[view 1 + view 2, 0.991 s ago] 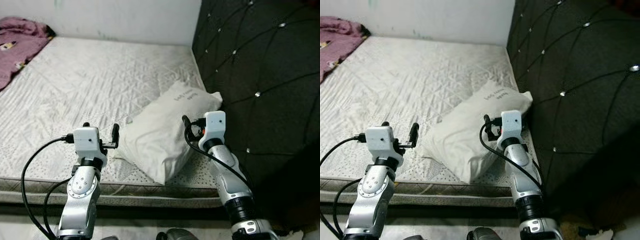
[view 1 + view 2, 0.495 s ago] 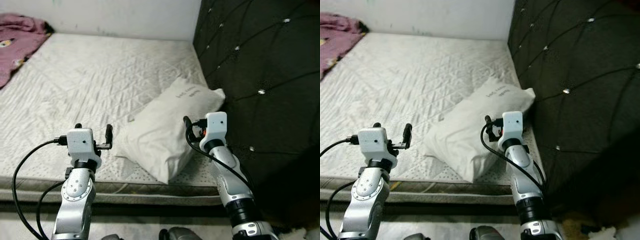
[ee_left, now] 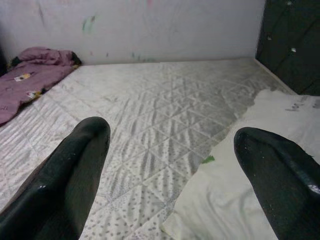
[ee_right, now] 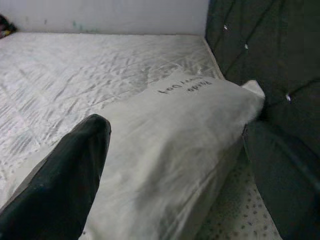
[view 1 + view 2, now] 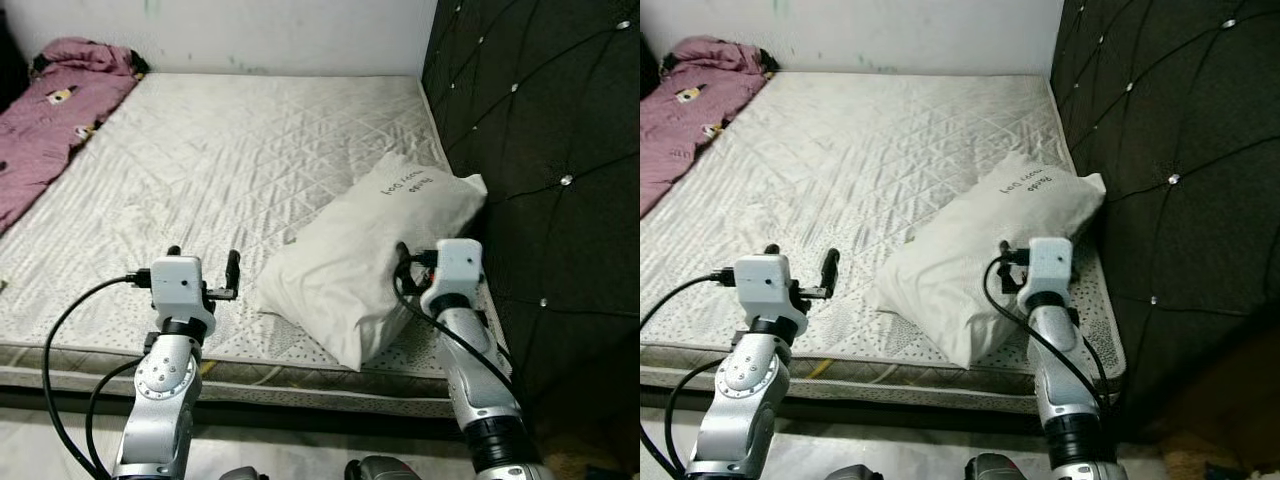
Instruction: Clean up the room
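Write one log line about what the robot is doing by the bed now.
left hand: open, over mattress edge | right hand: open, around pillow end | blanket: far corner

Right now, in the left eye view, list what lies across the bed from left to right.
Pink blanket → left claw → white pillow → right claw → black tufted headboard.

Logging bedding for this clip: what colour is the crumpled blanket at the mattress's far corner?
The crumpled blanket is dusty pink-purple with small light patches, clearest in the left eye view.
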Available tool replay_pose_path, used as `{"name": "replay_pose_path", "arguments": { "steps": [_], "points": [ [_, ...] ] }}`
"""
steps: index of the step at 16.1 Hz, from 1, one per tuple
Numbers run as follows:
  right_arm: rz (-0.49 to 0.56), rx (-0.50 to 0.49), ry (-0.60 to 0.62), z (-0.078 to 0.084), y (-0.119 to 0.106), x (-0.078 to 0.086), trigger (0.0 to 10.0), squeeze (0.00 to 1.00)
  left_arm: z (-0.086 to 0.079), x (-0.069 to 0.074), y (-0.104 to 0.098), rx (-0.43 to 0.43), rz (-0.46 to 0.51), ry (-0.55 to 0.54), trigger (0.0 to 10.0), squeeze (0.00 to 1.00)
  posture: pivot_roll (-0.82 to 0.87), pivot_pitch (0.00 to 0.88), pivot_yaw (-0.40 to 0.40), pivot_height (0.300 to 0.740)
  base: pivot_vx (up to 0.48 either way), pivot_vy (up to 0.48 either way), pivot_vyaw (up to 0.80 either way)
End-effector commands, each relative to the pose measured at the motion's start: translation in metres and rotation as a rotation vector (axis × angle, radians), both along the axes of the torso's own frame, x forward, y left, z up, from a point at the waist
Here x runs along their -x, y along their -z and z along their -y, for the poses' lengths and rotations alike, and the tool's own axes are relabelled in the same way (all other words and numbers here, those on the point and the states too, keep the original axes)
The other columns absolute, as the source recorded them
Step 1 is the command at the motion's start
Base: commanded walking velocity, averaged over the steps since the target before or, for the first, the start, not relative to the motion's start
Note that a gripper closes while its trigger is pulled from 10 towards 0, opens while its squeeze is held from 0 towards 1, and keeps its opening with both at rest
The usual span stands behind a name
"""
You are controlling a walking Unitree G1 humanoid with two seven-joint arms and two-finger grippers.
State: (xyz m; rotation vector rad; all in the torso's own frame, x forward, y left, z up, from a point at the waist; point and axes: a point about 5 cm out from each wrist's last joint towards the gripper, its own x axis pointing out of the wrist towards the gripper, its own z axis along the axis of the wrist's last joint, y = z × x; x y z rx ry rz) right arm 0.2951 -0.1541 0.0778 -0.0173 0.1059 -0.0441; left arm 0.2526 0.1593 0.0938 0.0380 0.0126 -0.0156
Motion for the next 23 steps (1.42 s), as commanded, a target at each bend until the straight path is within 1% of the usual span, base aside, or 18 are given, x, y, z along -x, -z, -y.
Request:
{"name": "replay_pose_path", "arguments": {
  "steps": [1,2,3,4,5,6,8,9,10,11,14,15,17,20,22,23],
  "points": [
    [0.061,0.036,0.011,0.001,-0.008,-0.001,10.0,0.0,0.0,0.001,0.003,-0.004,-0.005,0.018,10.0,0.0,-0.14,0.0,0.083,0.74,0.0,0.0,0.0],
    [0.048,0.032,0.027,0.001,-0.008,-0.001,10.0,0.0,0.0,0.0,0.002,-0.006,-0.002,0.018,10.0,0.0,-0.15,0.0,0.079,0.74,0.0,0.0,0.0],
    [0.052,-0.005,-0.013,-0.005,-0.013,-0.002,10.0,0.0,-0.002,-0.005,0.0,0.006,0.018,0.017,10.0,0.0,-0.17,0.0,0.05,0.74,0.0,0.0,0.0],
    [0.058,-0.003,-0.028,-0.006,-0.015,-0.003,10.0,0.0,-0.002,-0.007,0.0,0.008,0.024,0.015,10.0,0.0,-0.17,0.0,0.05,0.74,0.0,0.0,0.0],
    [0.075,0.018,-0.084,-0.012,-0.019,-0.004,10.0,0.0,-0.005,-0.012,-0.002,0.014,0.034,0.0,10.0,0.0,-0.18,0.0,0.024,0.74,0.0,0.0,0.0],
    [0.055,0.012,-0.091,-0.014,-0.021,-0.009,10.0,0.0,-0.006,-0.017,-0.004,0.025,0.046,-0.024,10.0,0.0,-0.18,0.0,0.001,0.74,0.0,0.0,0.0],
    [0.079,0.029,-0.106,-0.013,-0.029,-0.015,10.0,0.0,-0.005,-0.022,-0.012,0.012,0.082,-0.044,10.0,0.0,-0.17,0.0,0.0,0.74,0.0,0.0,-0.8],
    [0.098,0.027,-0.107,-0.014,-0.034,-0.018,10.0,0.0,-0.009,-0.022,-0.014,0.011,0.089,-0.056,10.0,0.0,-0.15,0.005,0.005,0.74,0.0,0.0,-0.8],
    [0.103,0.022,-0.107,-0.015,-0.035,-0.019,10.0,0.0,-0.01,-0.021,-0.014,0.009,0.089,-0.057,10.0,0.0,-0.14,0.007,0.009,0.74,0.0,0.0,0.0],
    [0.103,0.021,-0.116,-0.017,-0.034,-0.02,10.0,0.0,-0.01,-0.017,-0.012,0.002,0.081,-0.052,10.0,0.0,-0.13,0.011,0.019,0.74,0.0,0.0,0.0],
    [0.078,-0.021,-0.108,-0.02,-0.026,-0.015,10.0,0.0,-0.013,-0.006,-0.005,-0.014,0.046,-0.053,10.0,0.0,-0.11,0.021,0.03,0.74,0.0,0.0,0.0],
    [0.066,-0.052,-0.11,-0.022,-0.025,-0.011,10.0,0.0,-0.017,-0.006,-0.008,-0.011,0.049,-0.064,10.0,0.0,-0.1,0.031,0.026,0.74,0.0,0.0,0.0],
    [0.068,-0.062,-0.145,-0.026,-0.025,-0.005,10.0,0.0,-0.023,-0.008,-0.011,-0.013,0.059,-0.086,10.0,0.0,-0.11,0.055,0.018,0.74,0.0,0.0,0.0],
    [0.061,-0.058,-0.142,-0.024,-0.022,-0.004,10.0,0.0,-0.023,-0.005,-0.011,-0.011,0.053,-0.092,10.0,0.0,-0.11,0.07,0.011,0.74,0.0,0.0,0.0],
    [0.06,-0.058,-0.155,-0.025,-0.023,-0.004,10.0,0.0,-0.022,-0.003,-0.012,-0.003,0.053,-0.094,10.0,0.0,-0.1,0.077,0.009,0.74,0.0,0.0,0.0],
    [0.057,-0.054,-0.163,-0.026,-0.022,-0.003,10.0,0.0,-0.023,-0.003,-0.012,0.0,0.051,-0.097,10.0,0.0,-0.1,0.077,0.007,0.73,0.0,0.0,0.0]
  ]
}}
